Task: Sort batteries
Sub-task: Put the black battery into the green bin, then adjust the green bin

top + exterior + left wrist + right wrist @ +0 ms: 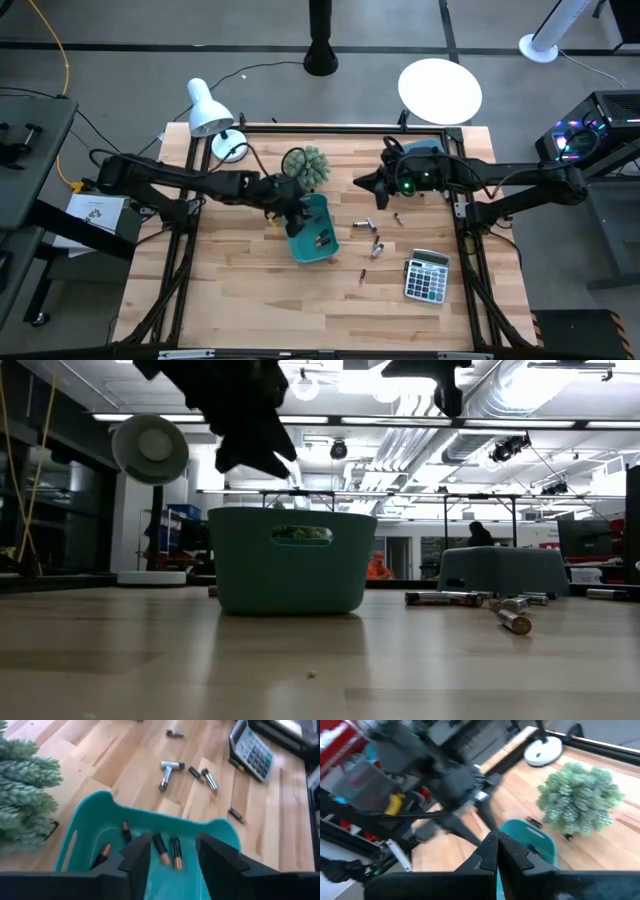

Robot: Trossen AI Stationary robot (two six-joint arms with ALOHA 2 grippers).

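Note:
Loose batteries [377, 244] lie scattered on the wooden table between a teal tray [313, 232] and a grey calculator [427, 276]; some are dark, some silvery [169, 768]. Several dark batteries [161, 849] lie inside the tray [100, 812]. My left gripper [172, 851] hovers open just above the tray's rim, with nothing between its fingers; in the high view the left gripper [296, 213] is at the tray's left side. My right gripper [496, 845] is shut and hangs in the air right of the plant; in the high view the right gripper [360, 183] is above and beyond the loose batteries.
A small green plant [306, 165] stands just beyond the tray. A white desk lamp [207, 106] is at the far left corner. A second teal tray [428, 148] sits at the far right under the right arm. The near half of the table holds the calculator and a couple of loose batteries.

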